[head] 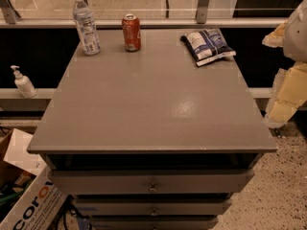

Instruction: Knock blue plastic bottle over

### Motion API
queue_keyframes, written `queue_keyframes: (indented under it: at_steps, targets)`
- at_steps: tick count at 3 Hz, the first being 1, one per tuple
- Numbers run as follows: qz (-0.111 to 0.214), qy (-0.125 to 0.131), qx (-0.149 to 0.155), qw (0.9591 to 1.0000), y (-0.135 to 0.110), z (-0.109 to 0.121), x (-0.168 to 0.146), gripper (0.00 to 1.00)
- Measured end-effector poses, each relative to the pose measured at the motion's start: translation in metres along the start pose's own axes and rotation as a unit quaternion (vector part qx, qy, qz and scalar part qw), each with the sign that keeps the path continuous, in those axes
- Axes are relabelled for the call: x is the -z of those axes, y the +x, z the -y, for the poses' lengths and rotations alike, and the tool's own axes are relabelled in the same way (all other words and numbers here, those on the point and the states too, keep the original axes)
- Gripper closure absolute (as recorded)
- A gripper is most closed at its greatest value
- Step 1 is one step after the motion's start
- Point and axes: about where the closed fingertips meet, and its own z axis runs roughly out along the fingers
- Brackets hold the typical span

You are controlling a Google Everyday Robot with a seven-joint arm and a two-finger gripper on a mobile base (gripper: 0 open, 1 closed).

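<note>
A cardboard box (29, 195) is sitting at the near left foot of the grey drawer cabinet (144, 114). The gripper (287, 92) is hanging off the cabinet's right side, and it is open. A white pump bottle (21, 83) is standing on a ledge to the cabinet's left. Along the cabinet's far edge, a blue snack bag (207, 46) is lying to the right and a red soda can (131, 32) is standing left of centre. The blue plastic bottle (86, 25) is standing upright at the far left corner. It is looking light, thin-walled and tall, so a sideways push near the cap is likely enough to tip it.
</note>
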Motion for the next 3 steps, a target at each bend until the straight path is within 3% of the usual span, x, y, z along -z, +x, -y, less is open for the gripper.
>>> queue_keyframes:
  at_steps: [2, 3]
  targets:
    - [0.003, -0.007, 0.007, 0.9999, -0.003, 0.009, -0.010, 0.00]
    - [0.028, -0.009, 0.037, 0.9989, -0.016, 0.020, -0.036, 0.00]
